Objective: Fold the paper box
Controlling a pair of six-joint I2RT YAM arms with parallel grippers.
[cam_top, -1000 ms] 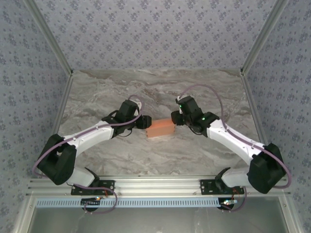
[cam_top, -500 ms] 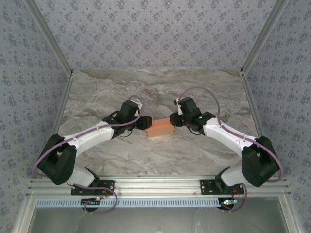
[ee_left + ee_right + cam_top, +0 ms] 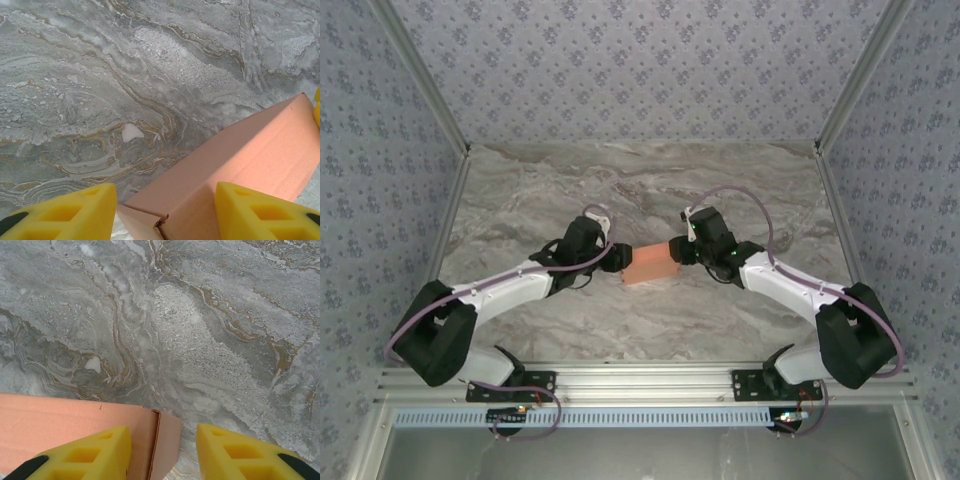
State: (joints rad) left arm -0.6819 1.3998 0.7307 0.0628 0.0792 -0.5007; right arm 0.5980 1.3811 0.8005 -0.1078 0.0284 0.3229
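Mid-table, on the marble top: the paper box (image 3: 650,262) lies flat between the two grippers, already box-shaped.
The left gripper (image 3: 611,253) is roughly half open and straddles the box's left end corner; clamped or only touching, cannot tell. The right gripper (image 3: 681,250) is open at the right end, one finger over the card, the other clear above the table (image 3: 520,200), gripping nothing. Judged light, thin card: dents easily, end flaps springy. Best held gently across the short ends. No print, label or brand visible.
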